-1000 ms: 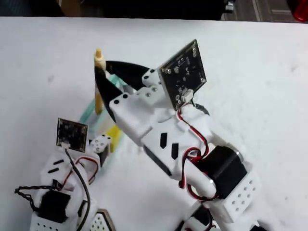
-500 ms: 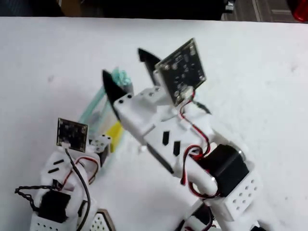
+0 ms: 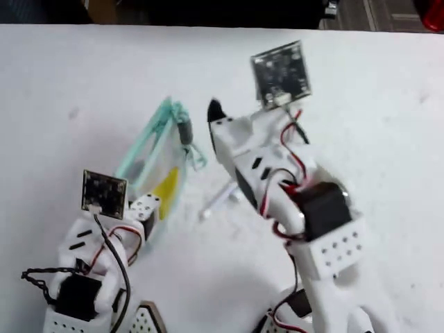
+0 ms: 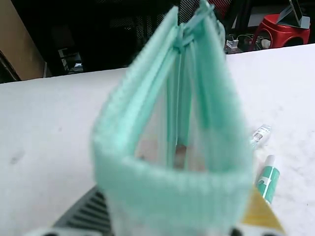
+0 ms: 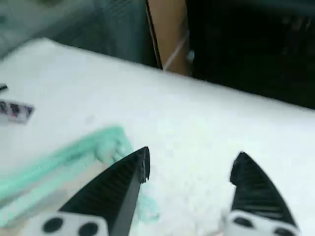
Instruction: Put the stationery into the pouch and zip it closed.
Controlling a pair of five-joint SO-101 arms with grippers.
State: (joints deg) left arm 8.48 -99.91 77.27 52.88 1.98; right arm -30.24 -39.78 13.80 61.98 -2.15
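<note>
A mint-green mesh pouch (image 3: 147, 163) stands on its edge on the white table, mouth up, with a yellow item (image 3: 166, 189) showing through its side. My left gripper (image 3: 147, 208) is shut on the pouch's near end; up close the pouch (image 4: 172, 147) gapes open. My right gripper (image 3: 232, 105) hovers open and empty just right of the pouch's far end, its black fingers (image 5: 120, 184) spread wide above the table beside the pouch (image 5: 59, 157). A white pen (image 3: 220, 196) lies on the table between the arms, and a green-labelled pen (image 4: 268, 176) lies beside the pouch.
A second small pen-like item (image 4: 260, 133) lies past the green-labelled one. The table's far edge (image 3: 208, 26) borders a dark background. A red stool (image 4: 283, 32) stands beyond the table.
A second ago the right gripper held a yellowish stick upright over the pouch. It opened, the stick is gone from its fingers, and the arm has drawn back to the right.
</note>
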